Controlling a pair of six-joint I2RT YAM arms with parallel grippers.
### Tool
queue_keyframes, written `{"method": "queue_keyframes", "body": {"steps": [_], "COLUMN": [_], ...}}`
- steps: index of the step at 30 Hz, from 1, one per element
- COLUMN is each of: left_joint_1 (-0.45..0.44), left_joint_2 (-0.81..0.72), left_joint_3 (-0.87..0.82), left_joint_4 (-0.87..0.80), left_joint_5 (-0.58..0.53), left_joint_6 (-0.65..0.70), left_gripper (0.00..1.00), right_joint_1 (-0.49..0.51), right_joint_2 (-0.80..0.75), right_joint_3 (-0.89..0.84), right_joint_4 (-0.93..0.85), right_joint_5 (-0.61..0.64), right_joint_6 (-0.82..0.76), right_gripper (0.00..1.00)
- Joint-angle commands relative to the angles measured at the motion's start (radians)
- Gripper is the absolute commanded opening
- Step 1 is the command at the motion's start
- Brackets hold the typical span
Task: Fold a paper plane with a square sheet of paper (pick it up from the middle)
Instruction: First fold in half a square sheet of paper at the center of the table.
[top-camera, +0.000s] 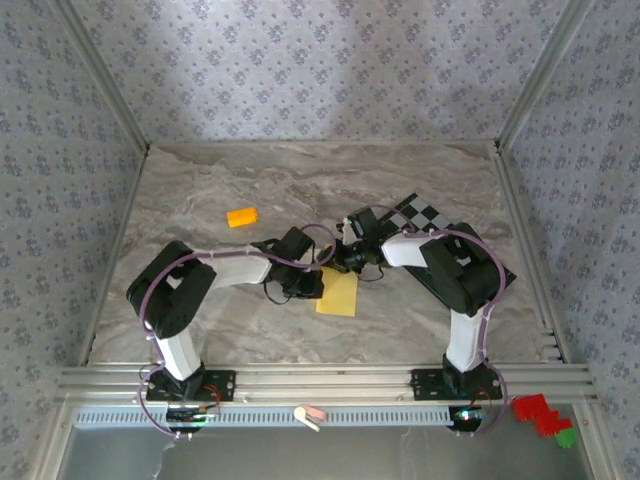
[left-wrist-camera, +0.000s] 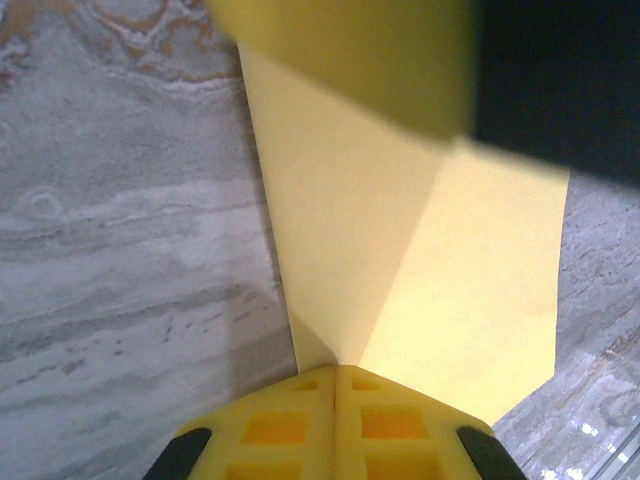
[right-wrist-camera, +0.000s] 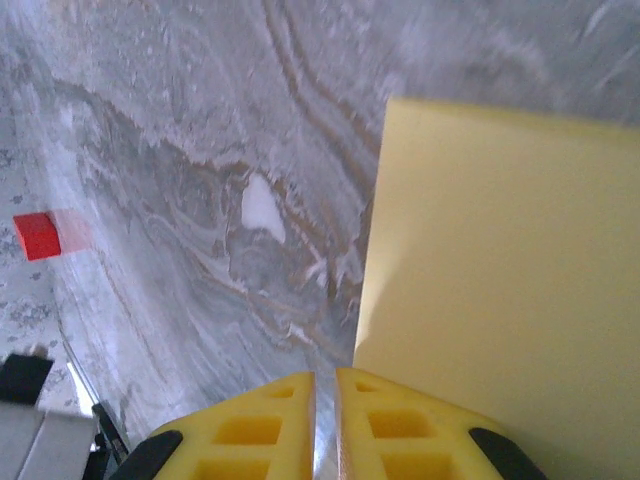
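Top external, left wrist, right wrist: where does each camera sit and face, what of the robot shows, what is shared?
Top external: above, behind the bases, facing down at the grey marbled table; both arms show.
Left wrist: on left arm, facing the pale-yellow creased sheet of paper; left end effector shows.
Right wrist: on right arm, facing table; right end effector shows.
Shared: that sheet.

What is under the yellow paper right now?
Marbled table shows all around the square sheet of paper. The patch directly beneath is covered, so anything there cannot be seen.
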Motion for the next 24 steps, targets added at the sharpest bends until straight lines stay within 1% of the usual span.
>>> {"method": "queue_keyframes", "body": {"steps": [1,10,24], "left_joint_1": [-0.017,-0.029,-0.036], "left_joint_2": [0.133,0.146,0.166], "left_joint_3": [-0.086,-0.103,-0.109], "left_joint_4": [-0.208,-0.205,-0.205], "left_joint_5": [-0.241,-0.252,-0.263], "left_joint_6": [0.038,0.046,0.055], "left_gripper": [0.00,0.00,0.00], "right_joint_1": [-0.013,-0.044,-0.098], "right_joint_2": [0.035,0.092,0.162], "right_joint_3": [0.038,0.127,0.221], "right_joint_4": [-0.067,-0.163,-0.210], "right_joint_5": [0.008,0.033,0.030], "right_joint_6": [-0.036,-0.080,-0.108], "right_gripper": [0.14,0.14,0.13]}}
